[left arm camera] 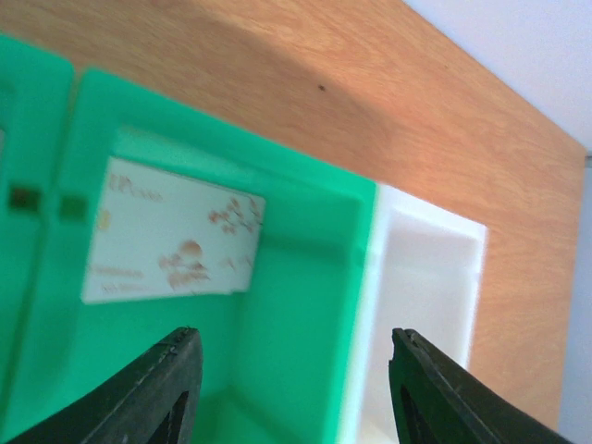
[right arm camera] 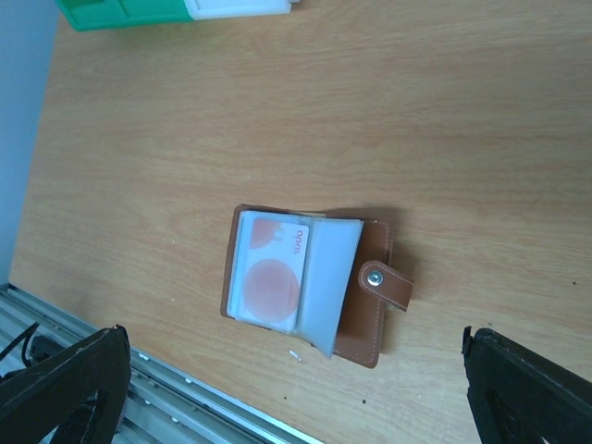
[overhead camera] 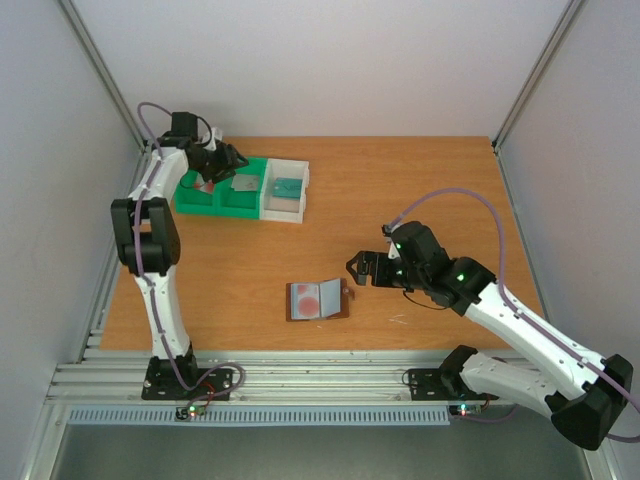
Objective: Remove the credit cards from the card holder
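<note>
Upper left in the overhead view, a green bin (overhead camera: 215,207) and a white bin (overhead camera: 283,215) stand touching side by side near the far edge of the counter (overhead camera: 430,190). A pale card (left arm camera: 171,245) printed with gold blossoms lies flat in the green bin's right compartment. A teal card (overhead camera: 288,188) lies in the white bin. Something reddish shows in the green bin's left compartment, but the left arm covers part of it and I cannot make it out.

The card holder (right arm camera: 370,314) lies open on bare wood low in the middle of the overhead view, well apart from the bins, with nothing lying between. Its snap strap (right arm camera: 388,281) sticks out to the right in the right wrist view. A white card (right arm camera: 271,268) with red discs sits in it under a cloudy sleeve (right arm camera: 331,277).

The left claw (left arm camera: 289,388) hangs over the green bin with its jaws spread, gripping nothing. The wall between the two bins runs down between its fingers (left arm camera: 171,388).

The right claw (overhead camera: 352,271) hovers just right of the card holder in the overhead view, released wide and empty. I cannot tell whether it touches the leather.

In both wrist views the fingers are cut off by the bottom edge, so their tips stay unseen. The print on the cards is too small to read.
</note>
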### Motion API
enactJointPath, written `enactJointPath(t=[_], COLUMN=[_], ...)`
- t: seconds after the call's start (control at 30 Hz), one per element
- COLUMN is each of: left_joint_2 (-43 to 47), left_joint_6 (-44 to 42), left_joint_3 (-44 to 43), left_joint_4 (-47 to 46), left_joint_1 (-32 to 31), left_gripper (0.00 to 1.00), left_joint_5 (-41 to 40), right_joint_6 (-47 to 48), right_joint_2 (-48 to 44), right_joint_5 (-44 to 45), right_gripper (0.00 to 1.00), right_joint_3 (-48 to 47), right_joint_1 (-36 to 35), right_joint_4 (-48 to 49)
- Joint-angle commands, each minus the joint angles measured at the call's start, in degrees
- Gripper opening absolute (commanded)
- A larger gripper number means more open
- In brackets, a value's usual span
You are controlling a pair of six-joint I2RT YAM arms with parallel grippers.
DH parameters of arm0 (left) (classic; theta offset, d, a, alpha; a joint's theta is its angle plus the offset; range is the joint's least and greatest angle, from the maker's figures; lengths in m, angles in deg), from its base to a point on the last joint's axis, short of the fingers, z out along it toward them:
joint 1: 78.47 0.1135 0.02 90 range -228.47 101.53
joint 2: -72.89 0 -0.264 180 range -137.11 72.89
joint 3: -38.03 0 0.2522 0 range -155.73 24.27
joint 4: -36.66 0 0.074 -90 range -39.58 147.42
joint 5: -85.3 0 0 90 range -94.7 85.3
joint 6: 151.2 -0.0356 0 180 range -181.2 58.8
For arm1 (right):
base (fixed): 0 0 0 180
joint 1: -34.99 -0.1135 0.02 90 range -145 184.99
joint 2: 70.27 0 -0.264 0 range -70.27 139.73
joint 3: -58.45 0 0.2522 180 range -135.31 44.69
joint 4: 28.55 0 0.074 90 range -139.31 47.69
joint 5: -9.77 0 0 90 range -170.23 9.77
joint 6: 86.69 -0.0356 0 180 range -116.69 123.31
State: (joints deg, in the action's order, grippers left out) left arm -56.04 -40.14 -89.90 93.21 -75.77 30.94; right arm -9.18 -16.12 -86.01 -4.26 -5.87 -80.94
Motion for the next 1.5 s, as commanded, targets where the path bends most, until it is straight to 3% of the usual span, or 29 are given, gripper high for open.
enactJointPath(t=[0.0,0.3,0.43,0.57,0.63,0.83,1.0,1.2,1.47], left_joint_2=[12.8,29.9,37.0,42.4,44.3,49.9,54.7,56.6,59.8], left_joint_6=[2.3,0.8,2.6,5.8,7.1,12.3,18.9,23.7,25.9], left_joint_3=[12.3,37.2,48.3,59.2,63.3,71.9,80.1,84.9,85.4], left_joint_4=[-5.5,-9.6,-13.8,-18.7,-21.1,-26.6,-34.2,-41.1,-40.5], left_joint_1=[-2.4,-9.5,-13.0,-16.8,-18.2,-22.5,-27.0,-30.3,-33.7], left_gripper=[0.57,0.57,0.56,0.55,0.53,0.44,0.43,0.4,0.39], left_joint_5=[3.9,1.4,-0.5,-2.1,-2.5,-2.7,-2.7,-2.5,-7.1], right_joint_6=[0.5,2.2,1.2,-0.9,-1.7,-1.1,-1.3,-3.5,-3.9], right_joint_2=[4.4,4.0,4.6,6.6,8.6,14.4,18.9,23.6,28.3], right_joint_5=[1.1,-3.2,-8.1,-15.4,-17.6,-22.0,-26.2,-26.3,-28.1], right_gripper=[0.98,0.96,0.8,0.43,0.35,0.29,0.24,0.22,0.21], right_joint_3=[-4.8,-2.7,-0.8,2.6,3.4,4.5,6.0,7.4,9.1], right_joint_1=[0.2,0.6,0.6,0.5,0.6,0.5,0.6,0.5,0.5], right_joint_4=[-4.5,-1.5,2.6,8.8,11.0,16.2,23.0,28.9,33.7])
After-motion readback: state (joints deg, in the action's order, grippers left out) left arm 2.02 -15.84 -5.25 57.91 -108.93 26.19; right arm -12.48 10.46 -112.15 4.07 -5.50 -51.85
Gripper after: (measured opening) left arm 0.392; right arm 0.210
